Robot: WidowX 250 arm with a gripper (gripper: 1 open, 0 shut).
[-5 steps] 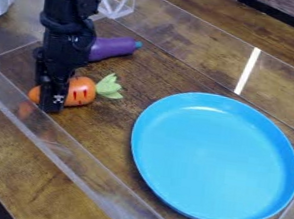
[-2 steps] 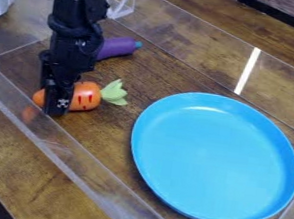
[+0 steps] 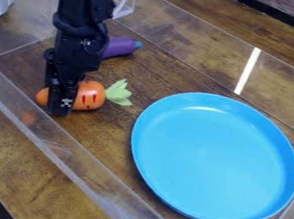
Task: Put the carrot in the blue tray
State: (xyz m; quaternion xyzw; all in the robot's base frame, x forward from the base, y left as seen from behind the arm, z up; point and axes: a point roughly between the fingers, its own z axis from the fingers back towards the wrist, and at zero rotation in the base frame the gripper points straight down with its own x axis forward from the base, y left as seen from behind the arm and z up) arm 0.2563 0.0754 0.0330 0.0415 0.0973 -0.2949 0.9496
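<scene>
the gripper (image 3: pixel 65 99) is seen pointing almost straight down at the left of the table, its black fingers closed on the carrot (image 3: pixel 87 95), which is pinched across its middle. the carrot is held low, at or just above the wood (contact with the surface cannot be told), with its orange body showing on both sides of the fingers and its light green leafy top (image 3: pixel 117 92) turned toward the right. a small white mark is visible on the front of the gripper, but it is too small to be read. just behind the arm an eggplant (image 3: pixel 118 47) is lying on the table, purple, with its green stem end pointing right; it is apart from the carrot. well to the right the blue tray (image 3: pixel 176 120) is resting flat on the wooden table (image 3: pixel 198 47), and nothing is seen lying in it. a bright streak of reflected light is visible on the wood above the tray's rim.
</scene>
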